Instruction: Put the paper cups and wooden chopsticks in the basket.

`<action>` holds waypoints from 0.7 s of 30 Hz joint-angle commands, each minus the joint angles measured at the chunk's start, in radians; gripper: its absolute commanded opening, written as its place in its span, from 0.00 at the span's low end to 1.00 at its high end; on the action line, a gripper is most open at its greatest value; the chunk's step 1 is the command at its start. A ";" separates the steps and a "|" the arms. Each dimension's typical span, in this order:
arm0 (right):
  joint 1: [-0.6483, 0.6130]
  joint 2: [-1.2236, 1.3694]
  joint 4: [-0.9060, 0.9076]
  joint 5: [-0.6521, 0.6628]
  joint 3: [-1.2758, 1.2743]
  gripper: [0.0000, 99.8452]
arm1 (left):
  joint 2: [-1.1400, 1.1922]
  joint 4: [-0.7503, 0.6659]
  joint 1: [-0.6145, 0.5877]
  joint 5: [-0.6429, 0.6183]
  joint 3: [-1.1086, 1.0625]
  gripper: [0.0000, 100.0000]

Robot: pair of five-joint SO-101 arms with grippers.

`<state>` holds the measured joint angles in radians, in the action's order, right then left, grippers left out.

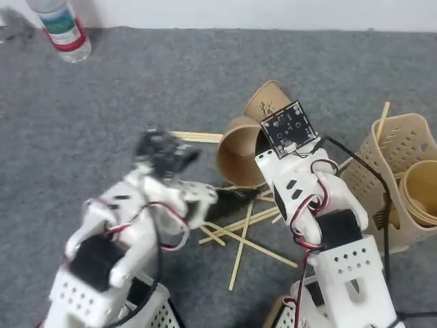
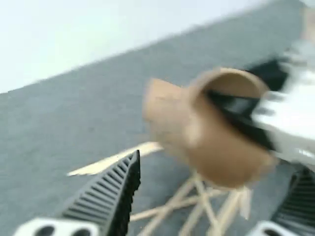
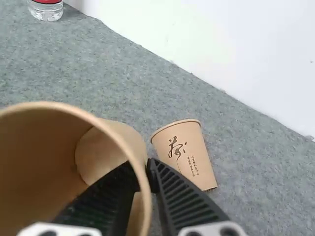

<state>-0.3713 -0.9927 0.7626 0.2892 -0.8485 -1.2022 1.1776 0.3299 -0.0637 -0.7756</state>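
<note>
My right gripper (image 3: 142, 167) (image 1: 261, 145) is shut on the rim of a brown paper cup (image 3: 44, 162) (image 1: 237, 153), one finger inside and one outside, holding it tipped on its side above the grey carpet. A second paper cup (image 3: 184, 155) (image 1: 268, 101) lies on its side just beyond. Several wooden chopsticks (image 1: 240, 232) (image 2: 197, 206) are scattered on the carpet between the arms, and more lie behind the held cup (image 1: 194, 137). My left gripper (image 2: 216, 167) (image 1: 232, 195) hangs open above the chopsticks, facing the held cup (image 2: 206, 128). The beige basket (image 1: 403, 147) stands at the right.
Inside the basket are stacked paper cups (image 1: 420, 191), and a chopstick (image 1: 382, 117) sticks up from it. A plastic water bottle (image 1: 63, 24) (image 3: 47, 7) stands at the far left by the white wall. The carpet's left half is open.
</note>
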 commanded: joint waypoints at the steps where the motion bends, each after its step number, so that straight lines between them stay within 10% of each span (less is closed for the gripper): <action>1: 0.012 -0.030 -0.012 0.009 0.032 0.01 | -0.078 -0.028 -0.138 -0.031 -0.013 0.44; 13: 0.008 0.016 0.341 0.066 0.543 0.01 | -0.133 -0.288 -0.531 -0.140 -0.335 0.44; 21: 0.053 0.277 0.823 0.094 1.119 0.01 | -0.138 -0.405 -0.568 -0.133 -0.561 0.44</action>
<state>-0.3652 -0.8132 1.4162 0.3690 0.0199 -1.3249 0.8401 -0.2286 -0.1910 -1.2912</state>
